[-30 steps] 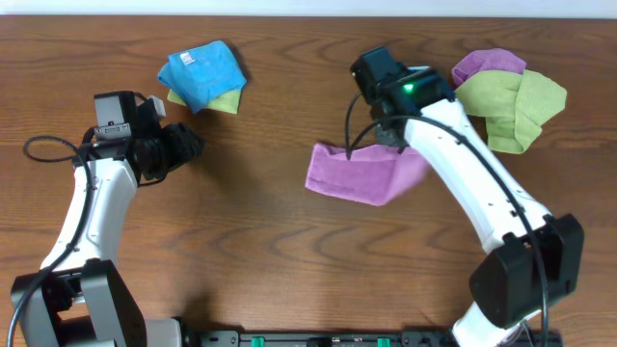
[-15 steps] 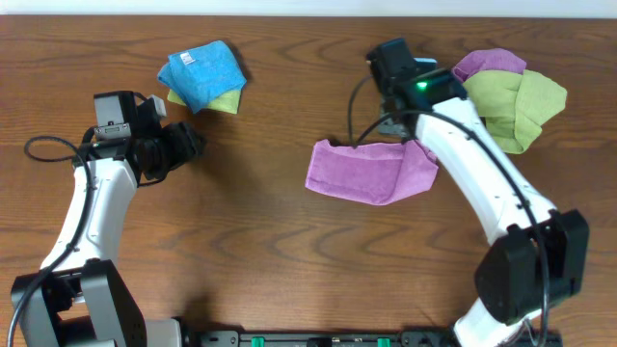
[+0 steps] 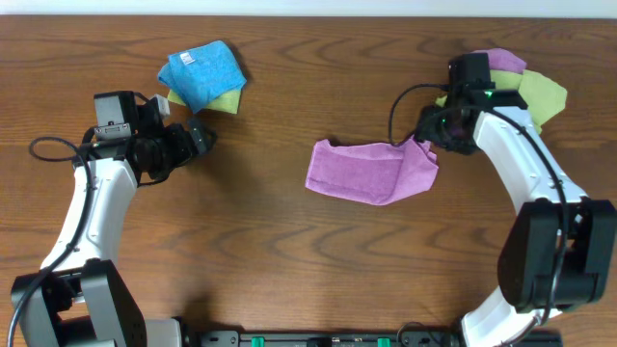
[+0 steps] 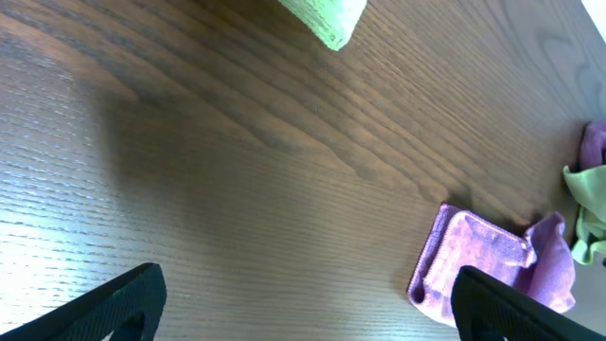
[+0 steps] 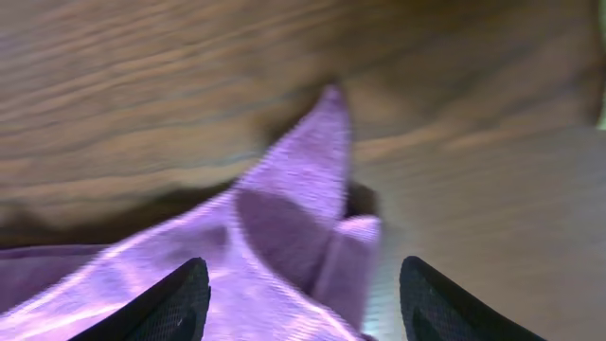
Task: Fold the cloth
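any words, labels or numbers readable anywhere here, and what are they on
white tag on the blue cloth: too small to read
purple cloth: no text showing
no other writing can be read in any view

The purple cloth [image 3: 366, 172] lies flat, seemingly folded double, its right end rumpled and peaked.

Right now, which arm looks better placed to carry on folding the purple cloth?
The right. The right gripper, open, hovers at a raised corner of the purple cloth. The left gripper, also open, sits far off near the blue cloth.
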`<state>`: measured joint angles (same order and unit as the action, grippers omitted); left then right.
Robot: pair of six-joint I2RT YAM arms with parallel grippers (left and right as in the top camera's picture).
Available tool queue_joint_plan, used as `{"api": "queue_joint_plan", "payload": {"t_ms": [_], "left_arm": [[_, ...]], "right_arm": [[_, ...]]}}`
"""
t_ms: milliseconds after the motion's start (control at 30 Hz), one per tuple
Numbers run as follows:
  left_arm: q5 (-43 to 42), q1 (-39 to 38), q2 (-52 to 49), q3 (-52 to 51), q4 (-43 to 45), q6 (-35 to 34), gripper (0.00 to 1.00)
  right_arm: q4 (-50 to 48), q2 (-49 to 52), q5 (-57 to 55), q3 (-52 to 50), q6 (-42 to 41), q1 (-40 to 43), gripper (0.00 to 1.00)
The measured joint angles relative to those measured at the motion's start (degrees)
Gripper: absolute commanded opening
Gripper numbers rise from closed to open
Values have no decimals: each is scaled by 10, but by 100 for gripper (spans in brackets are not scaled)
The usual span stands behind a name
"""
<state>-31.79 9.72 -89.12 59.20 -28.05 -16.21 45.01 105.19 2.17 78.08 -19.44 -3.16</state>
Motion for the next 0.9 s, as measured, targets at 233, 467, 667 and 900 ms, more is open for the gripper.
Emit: {"api": "queue_joint_plan", "payload": {"t_ms": [233, 467, 667, 900], "left_arm": [[-6, 0, 0, 0, 0, 0, 98], [-8, 0, 0, 0, 0, 0, 97], [-8, 0, 0, 0, 0, 0, 97], [-8, 0, 0, 0, 17, 0, 96]], "right_arm": [[-14, 37, 38, 0, 6, -20, 63], [-15, 88, 54, -2, 10, -26, 30], [-5, 90, 69, -2, 19, -30, 1], [94, 57, 99, 1, 66, -68, 1]]}}
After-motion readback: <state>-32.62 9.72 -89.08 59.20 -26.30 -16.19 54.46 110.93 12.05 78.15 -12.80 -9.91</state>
